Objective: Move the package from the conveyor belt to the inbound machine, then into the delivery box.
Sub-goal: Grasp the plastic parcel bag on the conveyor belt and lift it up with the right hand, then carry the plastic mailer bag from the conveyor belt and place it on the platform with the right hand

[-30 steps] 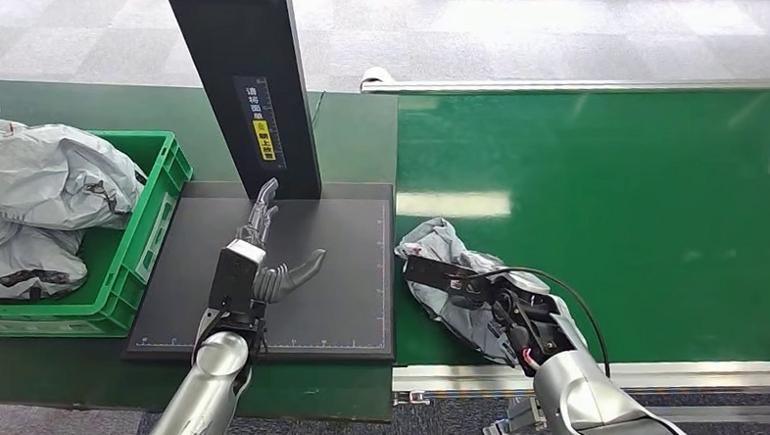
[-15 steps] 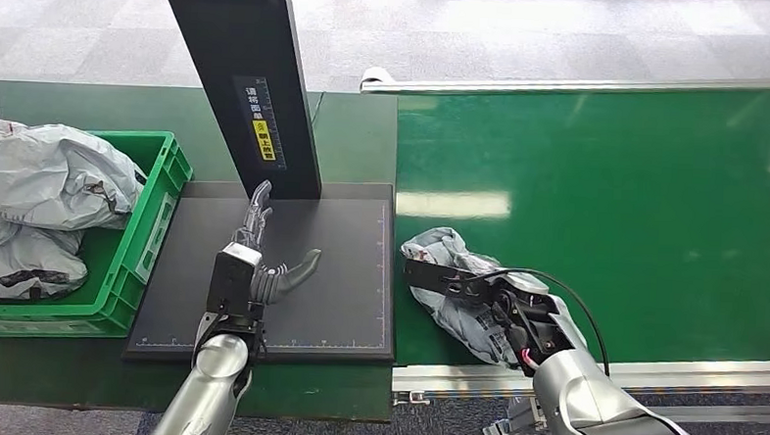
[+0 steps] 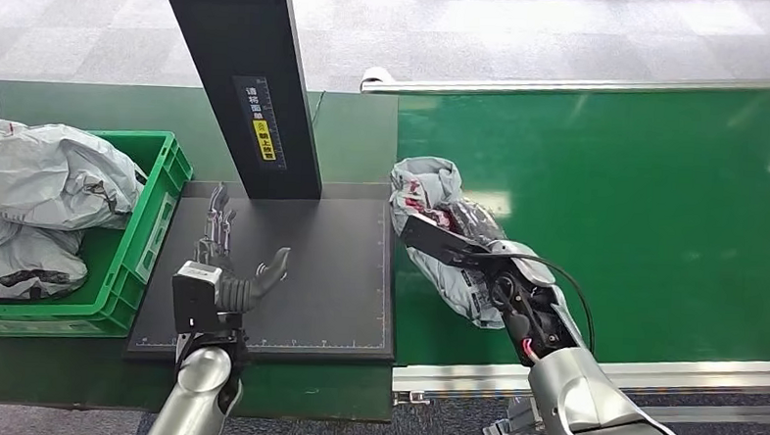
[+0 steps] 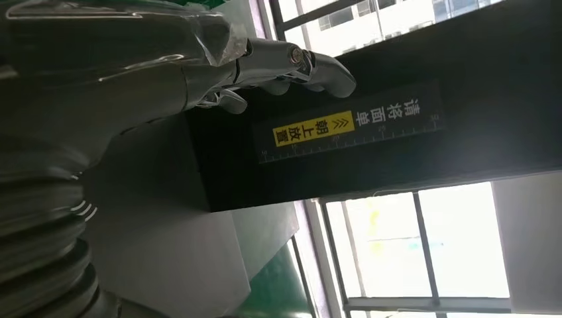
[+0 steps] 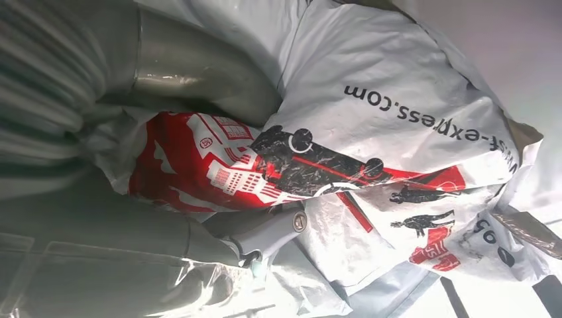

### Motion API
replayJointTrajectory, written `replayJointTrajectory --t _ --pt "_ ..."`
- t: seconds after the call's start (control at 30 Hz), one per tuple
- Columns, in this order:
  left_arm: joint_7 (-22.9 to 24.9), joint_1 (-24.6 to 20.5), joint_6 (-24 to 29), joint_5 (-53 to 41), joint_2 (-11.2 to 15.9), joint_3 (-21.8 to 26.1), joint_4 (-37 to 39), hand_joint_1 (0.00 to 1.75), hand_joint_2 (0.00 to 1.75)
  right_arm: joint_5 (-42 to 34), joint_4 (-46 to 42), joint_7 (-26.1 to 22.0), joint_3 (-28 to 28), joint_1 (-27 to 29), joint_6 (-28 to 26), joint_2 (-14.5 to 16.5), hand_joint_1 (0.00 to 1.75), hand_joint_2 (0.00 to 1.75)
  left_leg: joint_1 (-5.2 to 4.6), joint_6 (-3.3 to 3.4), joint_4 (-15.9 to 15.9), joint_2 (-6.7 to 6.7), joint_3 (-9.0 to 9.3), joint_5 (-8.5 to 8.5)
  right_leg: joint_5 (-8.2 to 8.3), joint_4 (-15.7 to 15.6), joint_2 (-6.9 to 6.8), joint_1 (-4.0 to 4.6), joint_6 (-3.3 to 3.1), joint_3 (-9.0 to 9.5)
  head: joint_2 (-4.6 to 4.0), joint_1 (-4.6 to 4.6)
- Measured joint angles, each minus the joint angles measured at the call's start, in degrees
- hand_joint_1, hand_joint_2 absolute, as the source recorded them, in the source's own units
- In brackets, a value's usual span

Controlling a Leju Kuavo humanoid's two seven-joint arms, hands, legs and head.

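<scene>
right robot hand (image 3: 496, 281) has the grey package (image 3: 438, 210) gripped, held at the conveyor belt (image 3: 656, 210) edge beside the inbound machine (image 3: 330, 274), while the left robot hand (image 3: 224, 274) hovers there, fingers spread

the silver left arm rises from below with its grey-and-dark left hand (image 3: 224, 269) empty, fingers spread and pointing forward, thumb out to the side, while the silver right arm reaches forward and its right hand (image 3: 477, 266) grips a crumpled grey plastic mailer bag (image 3: 431, 195).
</scene>
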Motion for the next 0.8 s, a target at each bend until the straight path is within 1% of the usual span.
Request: replayJointTrajectory --t 0.1,0.2,0.37,0.47,0.53,0.67,0.8 --pt "-1.2 0.4 0.5 1.5 0.0 0.3 -0.7 0.00 1.75 -3.4 -4.5 -3.2 -1.9 1.5 -2.5 0.2 1.75 1.75 0.00 0.00 0.0 0.00 0.00 0.00 0.00 0.0 0.00 0.00 0.00 0.01 0.00 0.01" --pt "-2.1 0.5 0.9 3.0 0.0 0.5 -1.0 0.00 1.75 -6.3 -9.1 -7.4 -3.5 3.3 -5.5 0.5 1.75 1.75 0.00 0.00 0.0 -0.01 0.01 0.00 0.00 0.0 0.00 0.00 0.00 0.00 0.00 0.01" --pt "-2.6 0.6 1.1 4.2 0.0 0.8 -1.1 0.00 1.75 -7.3 -15.4 -12.8 -4.8 5.8 -8.4 0.8 1.75 1.75 0.00 0.00 0.0 0.00 0.01 0.00 0.00 0.0 0.00 0.00 0.00 -0.01 0.00 0.01" --pt "-3.1 0.3 1.0 5.0 -0.2 0.8 -1.1 0.00 1.75 -3.1 -18.9 -16.8 -4.0 7.3 -10.7 1.1 1.74 1.75 0.00 0.00 0.0 0.02 0.01 0.00 0.00 0.0 0.01 0.01 0.00 -0.02 0.00 0.00" --pt "-3.3 0.1 1.0 5.3 -0.3 0.8 -1.1 0.00 1.75 -0.6 -20.4 -17.8 -2.8 7.9 -11.6 1.3 1.73 1.75 0.01 0.00 0.0 0.02 0.02 0.00 0.00 0.0 0.01 0.01 0.00 -0.01 0.00 0.01" --pt "-3.3 -0.2 0.8 6.1 -0.5 0.8 -1.0 0.00 1.75 3.1 -22.1 -18.1 -0.9 8.5 -12.0 1.5 1.75 1.75 0.01 0.00 0.0 0.02 0.02 0.00 0.00 0.0 0.01 0.01 0.00 0.00 0.00 0.01" --pt "-3.4 -0.9 0.6 8.1 -0.6 0.9 -0.7 0.00 1.75 14.3 -20.9 -16.2 3.8 8.4 -12.6 1.8 1.75 1.75 0.01 0.00 0.0 0.04 0.02 0.00 0.00 0.0 0.02 0.01 0.00 0.01 0.00 0.01"
